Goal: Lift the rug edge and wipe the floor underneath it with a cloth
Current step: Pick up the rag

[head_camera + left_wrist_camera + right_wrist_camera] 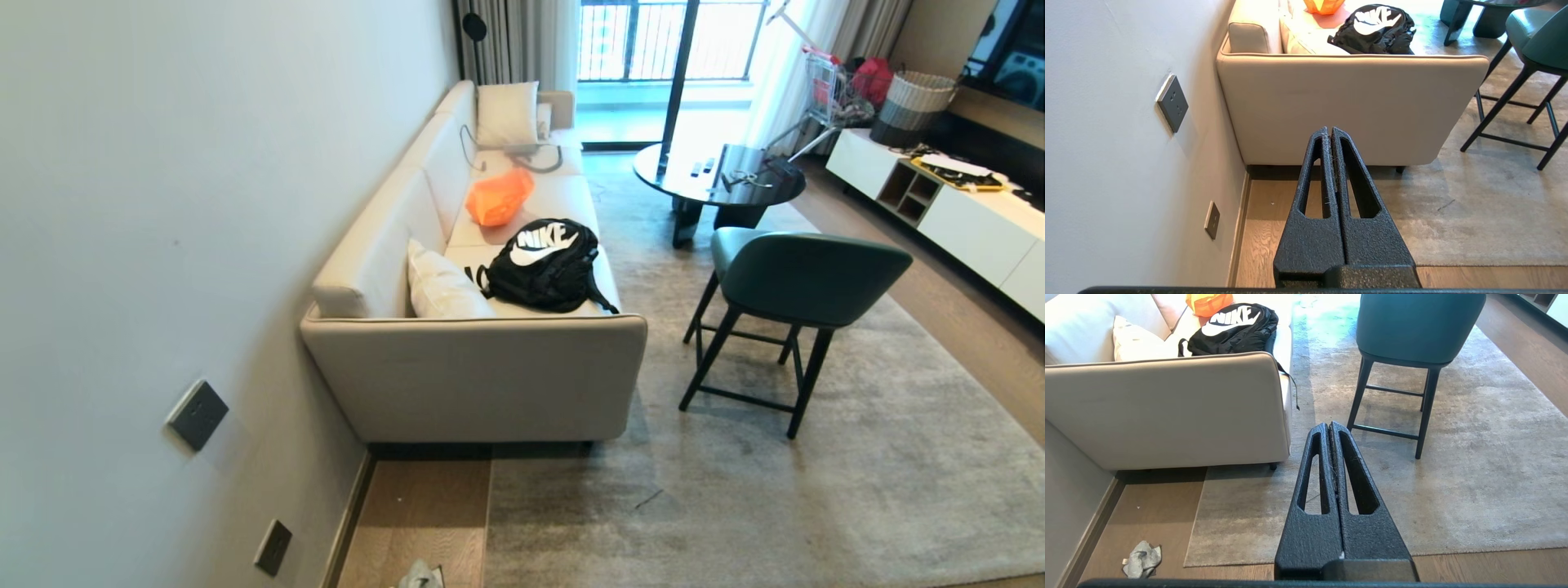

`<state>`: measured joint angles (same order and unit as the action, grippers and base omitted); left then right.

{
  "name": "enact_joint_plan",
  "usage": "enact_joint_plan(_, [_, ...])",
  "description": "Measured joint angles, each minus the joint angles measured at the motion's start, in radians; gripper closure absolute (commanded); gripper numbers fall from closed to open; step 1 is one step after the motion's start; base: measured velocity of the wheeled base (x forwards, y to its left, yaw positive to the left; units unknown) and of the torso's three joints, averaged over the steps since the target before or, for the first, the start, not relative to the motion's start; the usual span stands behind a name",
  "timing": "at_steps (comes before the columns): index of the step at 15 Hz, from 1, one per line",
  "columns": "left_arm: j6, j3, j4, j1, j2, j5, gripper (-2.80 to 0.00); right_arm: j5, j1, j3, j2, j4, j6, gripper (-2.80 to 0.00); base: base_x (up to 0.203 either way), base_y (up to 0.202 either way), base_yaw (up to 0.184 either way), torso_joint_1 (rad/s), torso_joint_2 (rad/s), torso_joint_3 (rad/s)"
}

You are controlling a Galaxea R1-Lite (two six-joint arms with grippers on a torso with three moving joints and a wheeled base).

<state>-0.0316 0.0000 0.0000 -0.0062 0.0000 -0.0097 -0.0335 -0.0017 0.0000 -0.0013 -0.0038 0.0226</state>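
Grey crumpled cloth (1142, 558) lies on floor (1159, 514) at your 7 o'clock, beside flat rug edge (1194, 522); left gripper (1329, 131) and right gripper (1328, 426) both pressed together, empty.

Home living room: sofa (490, 359), rug (816, 490).

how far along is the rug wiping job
Nothing looks done yet: the rug edge lies flat on the floor. Nothing is in hand: the left gripper and right gripper are shut and empty. The cloth lies crumpled near the baseboard. Picking it up, lifting and wiping all remain.
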Motion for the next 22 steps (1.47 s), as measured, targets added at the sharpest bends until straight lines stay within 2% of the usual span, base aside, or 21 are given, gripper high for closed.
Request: enact_joint_plan(22, [0.000, 0.000, 0.000, 0.000, 0.000, 0.001, 0.00, 0.000, 0.000, 0.000, 0.000, 0.000, 0.001, 0.00, 0.000, 0.000, 0.000, 0.000, 0.00, 0.000])
